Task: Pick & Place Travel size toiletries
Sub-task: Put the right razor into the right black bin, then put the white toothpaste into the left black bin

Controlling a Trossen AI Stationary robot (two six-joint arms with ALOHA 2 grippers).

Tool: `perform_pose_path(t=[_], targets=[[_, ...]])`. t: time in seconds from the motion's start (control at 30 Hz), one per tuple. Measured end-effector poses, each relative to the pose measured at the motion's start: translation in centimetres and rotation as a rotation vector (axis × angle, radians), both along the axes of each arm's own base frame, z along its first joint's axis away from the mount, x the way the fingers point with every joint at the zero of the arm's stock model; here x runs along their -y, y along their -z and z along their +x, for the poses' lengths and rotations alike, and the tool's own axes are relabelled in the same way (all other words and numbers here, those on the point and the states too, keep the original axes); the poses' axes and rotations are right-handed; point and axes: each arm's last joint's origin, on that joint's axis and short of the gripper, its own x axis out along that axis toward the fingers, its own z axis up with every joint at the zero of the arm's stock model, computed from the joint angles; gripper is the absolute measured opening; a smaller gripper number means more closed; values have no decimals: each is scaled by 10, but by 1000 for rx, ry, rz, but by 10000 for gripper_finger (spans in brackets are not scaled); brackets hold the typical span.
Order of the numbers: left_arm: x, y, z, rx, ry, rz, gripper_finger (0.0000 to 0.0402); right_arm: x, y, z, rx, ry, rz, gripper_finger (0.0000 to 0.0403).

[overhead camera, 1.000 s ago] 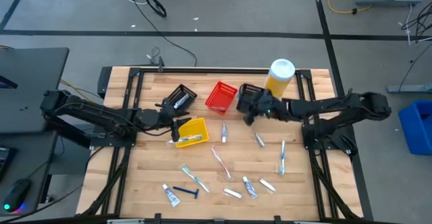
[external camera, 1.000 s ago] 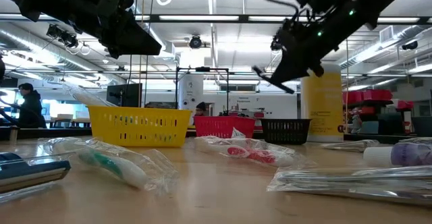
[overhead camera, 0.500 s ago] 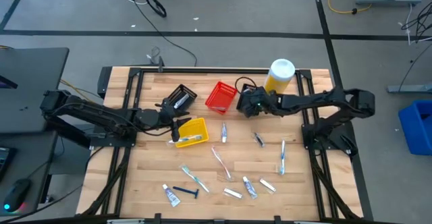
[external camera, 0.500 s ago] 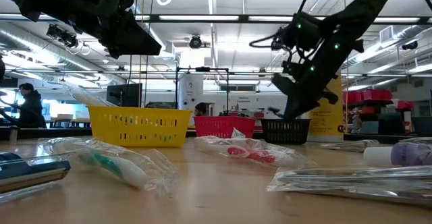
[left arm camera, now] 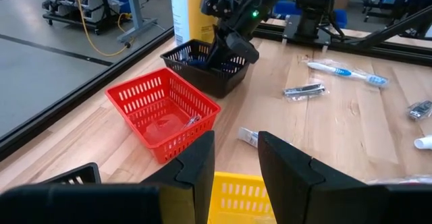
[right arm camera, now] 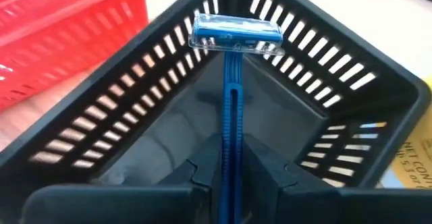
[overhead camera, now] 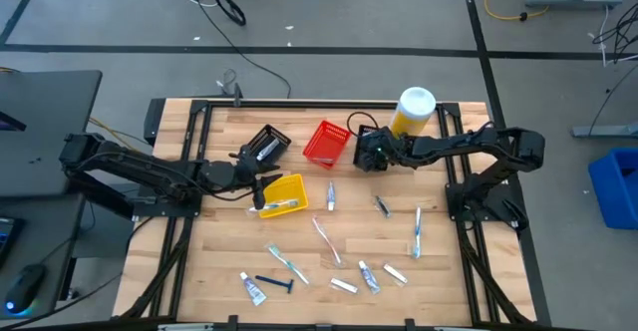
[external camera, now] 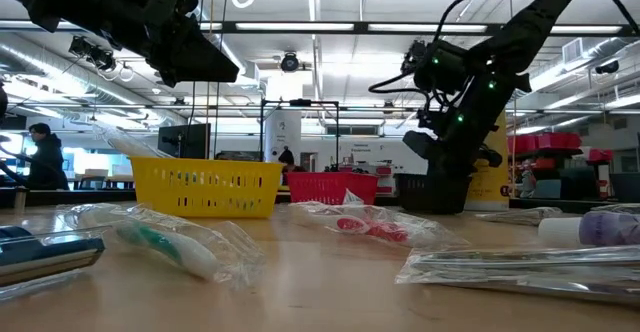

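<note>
My right gripper (overhead camera: 368, 155) reaches down into the black mesh basket (right arm camera: 324, 82) between the red basket (overhead camera: 326, 144) and the yellow bottle (overhead camera: 414, 112). It is shut on a dark blue razor (right arm camera: 231, 82). My left gripper (left arm camera: 236, 163) hovers open over the yellow basket (overhead camera: 282, 195), which holds a toothbrush (overhead camera: 283, 205). More toothbrushes (overhead camera: 417, 233), small white tubes (overhead camera: 252, 289) and another blue razor (overhead camera: 275, 283) lie flat on the wooden table. My right gripper pinches the razor's handle (right arm camera: 231, 158) between its two fingers, which lie along it. The fingers slant down into the basket from above. The razor's head (right arm camera: 236, 35) sticks out past the fingertips, inside the basket near its mesh wall; whether it touches the wall I cannot tell.
A second black basket (overhead camera: 265, 145) sits at the far left of the table, beside my left arm. The metal frame rails (overhead camera: 195, 211) run along both sides of the table. Wrapped items (external camera: 180, 242) lie close to the near edge. A person (external camera: 40, 157) stands in the room behind.
My right gripper, carrying the razor, has come down from well above the table into the black basket, shifting slightly toward the far edge. The razor now points into the basket.
</note>
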Motion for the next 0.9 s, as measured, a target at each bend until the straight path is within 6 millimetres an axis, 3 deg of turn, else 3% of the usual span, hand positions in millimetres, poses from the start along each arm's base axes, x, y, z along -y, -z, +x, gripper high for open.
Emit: perform_pose_path(t=[0.47,0.67,0.9], targets=[[0,0,0,1,0,-1,123,5,-1,4,17,-60,-25,139],[0,0,0,11,-6,-20,123,4,-16,2,59,-88,-72,176],[0,0,0,26,-14,-60,123,-5,-47,-1,169,-182,-126,181]])
